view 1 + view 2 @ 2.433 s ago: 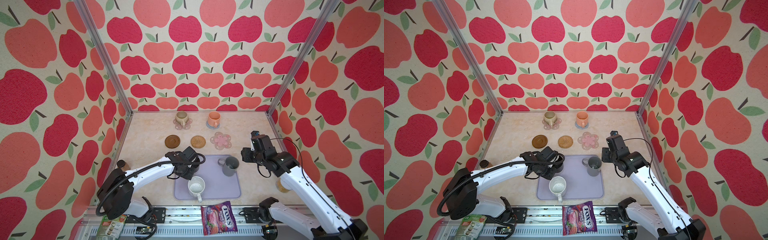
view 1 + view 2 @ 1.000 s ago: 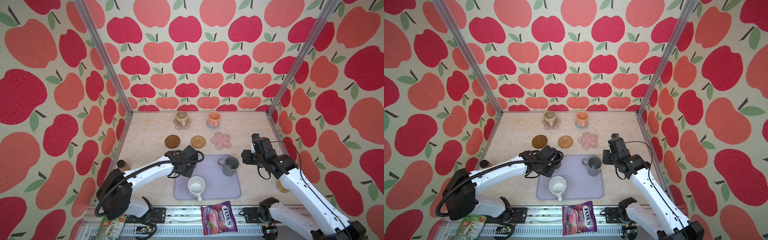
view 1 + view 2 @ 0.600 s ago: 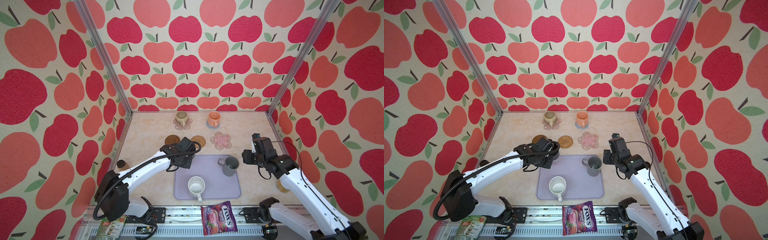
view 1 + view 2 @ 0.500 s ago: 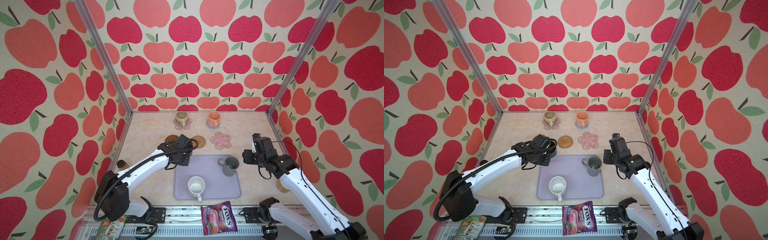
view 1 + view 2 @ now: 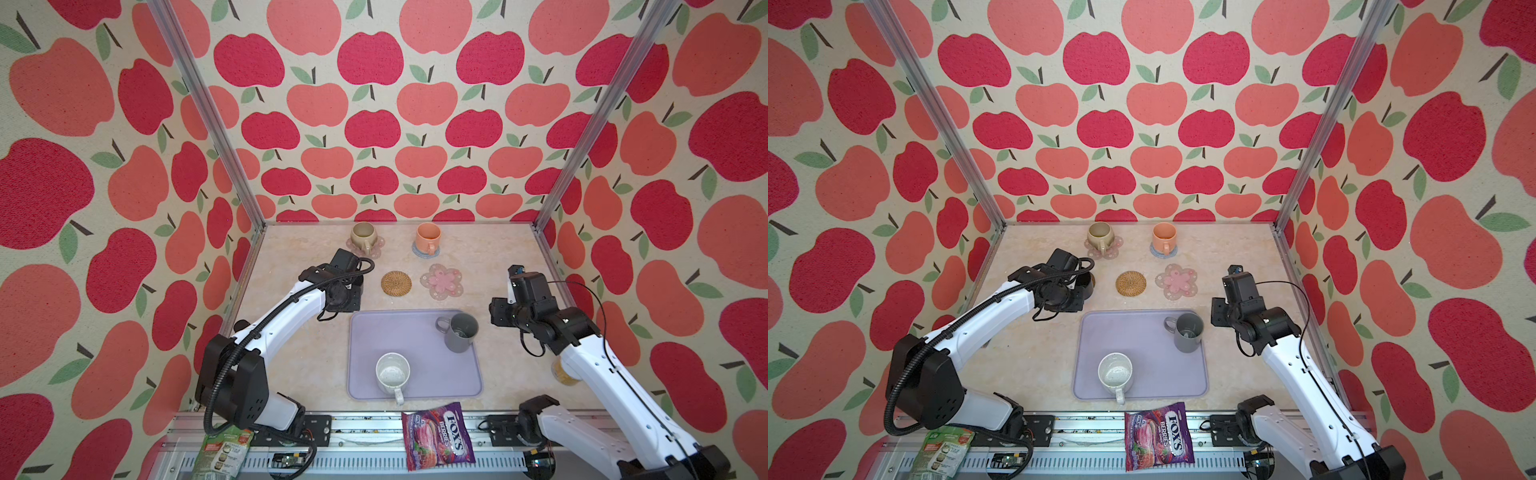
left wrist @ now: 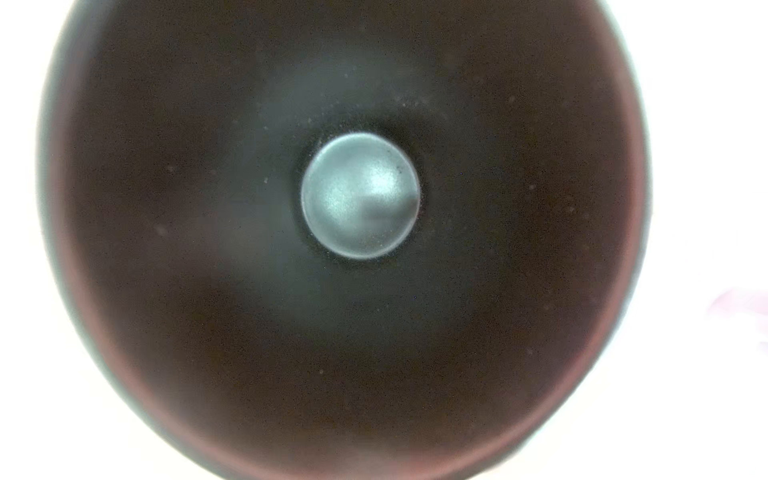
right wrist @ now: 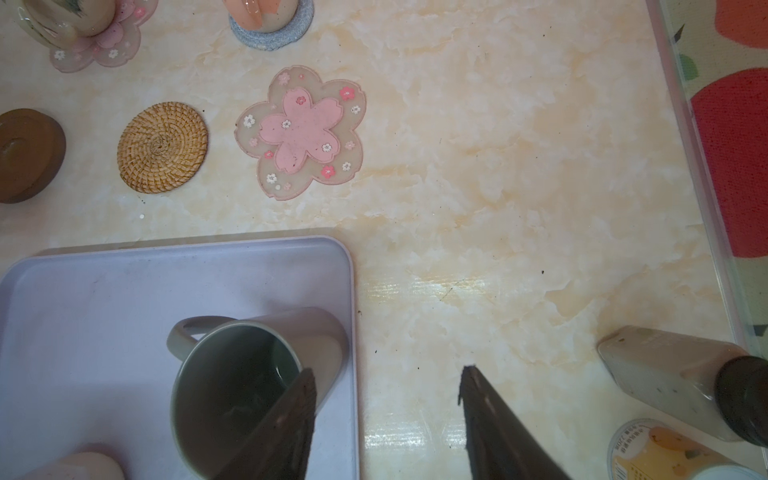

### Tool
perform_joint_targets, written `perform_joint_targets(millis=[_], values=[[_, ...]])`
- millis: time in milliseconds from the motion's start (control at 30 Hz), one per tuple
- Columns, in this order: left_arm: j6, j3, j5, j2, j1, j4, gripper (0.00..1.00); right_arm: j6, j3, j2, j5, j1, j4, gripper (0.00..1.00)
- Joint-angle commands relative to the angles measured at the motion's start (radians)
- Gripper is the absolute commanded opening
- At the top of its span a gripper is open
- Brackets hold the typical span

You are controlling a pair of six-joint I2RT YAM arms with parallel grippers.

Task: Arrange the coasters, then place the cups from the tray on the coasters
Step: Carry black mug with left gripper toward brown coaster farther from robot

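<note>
My left gripper is shut on the black cup, holding it over the dark brown coaster, which is almost fully hidden. The left wrist view shows only the cup's dark inside. On the lavender tray stand the grey cup and the speckled white cup. My right gripper hangs open and empty above the tray's right rim, beside the grey cup. The beige cup sits on a pink flower coaster, the orange cup on the grey-blue one. The rattan coaster and the other flower coaster are bare.
A candy bag and a green packet lie on the front rail. A yellow jar and a standing bottle are by the right wall, under my right arm. Metal posts mark the back corners.
My left arm has lifted the black cup off the tray's far left corner and carried it back and left, over the brown coaster. The right arm has barely moved.
</note>
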Motion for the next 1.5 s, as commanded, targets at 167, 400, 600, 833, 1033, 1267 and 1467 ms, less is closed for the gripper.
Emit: perform_joint_targets(millis=[167, 400, 600, 833, 1033, 1267, 1467], values=[[0.071, 0.127, 0.022, 0.089, 0.090, 0.037, 0.00, -0.025, 0.062, 0.045, 0.023, -0.013, -0.022, 0.58], [0.098, 0.188, 0.030, 0.176, 0.129, 0.050, 0.00, -0.026, 0.084, 0.076, 0.023, -0.016, -0.017, 0.58], [0.115, 0.231, 0.018, 0.240, 0.143, 0.057, 0.00, -0.026, 0.087, 0.084, 0.028, -0.017, -0.021, 0.58], [0.136, 0.270, 0.003, 0.299, 0.149, 0.054, 0.00, -0.024, 0.088, 0.090, 0.032, -0.018, -0.025, 0.59], [0.135, 0.271, -0.003, 0.319, 0.157, 0.066, 0.00, -0.023, 0.090, 0.097, 0.030, -0.018, -0.025, 0.59], [0.128, 0.247, -0.004, 0.315, 0.171, 0.083, 0.00, -0.032, 0.106, 0.128, 0.020, -0.019, -0.019, 0.59], [0.126, 0.234, 0.009, 0.322, 0.170, 0.086, 0.00, -0.031, 0.107, 0.150, 0.008, -0.019, -0.005, 0.59]])
